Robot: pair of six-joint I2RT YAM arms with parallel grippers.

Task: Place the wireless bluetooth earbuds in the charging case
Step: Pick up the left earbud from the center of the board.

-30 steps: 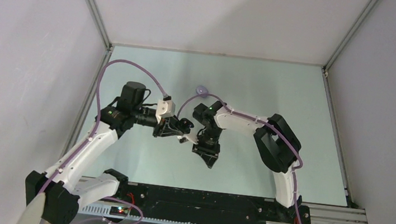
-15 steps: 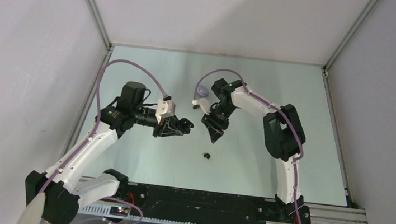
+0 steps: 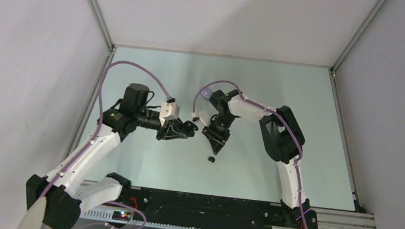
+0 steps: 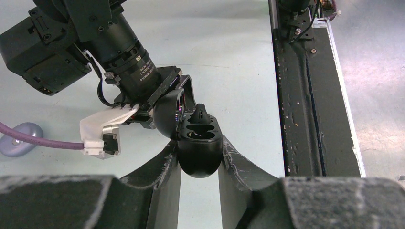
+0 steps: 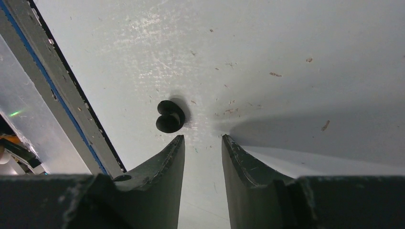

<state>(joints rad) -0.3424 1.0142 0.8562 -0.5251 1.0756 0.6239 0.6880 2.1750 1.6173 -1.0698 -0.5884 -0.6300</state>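
Our left end effector (image 4: 199,145) is closed on the black charging case (image 4: 199,164), with one finger pressed against each side of its rounded lower shell. The case is held clear of the bench (image 4: 229,57), its lid (image 4: 168,112) swung open on the far side of the fingers. Its two wells face up just beyond the fingertips, and we cannot tell whether anything sits in them. The right arm's wrist (image 4: 124,52) hangs close beyond the lid. Well off to the left of this end effector, a pale lilac oval case (image 4: 16,139) lies on the bench behind a purple cable (image 4: 43,138).

Our right end effector (image 5: 202,137) points down at the bench with its fingers parted and nothing between them. One black earbud (image 5: 169,117) lies on the bench just ahead of the fingertips, slightly left of the gap and outside it. It touches neither finger. We see no other earbuds in these views.
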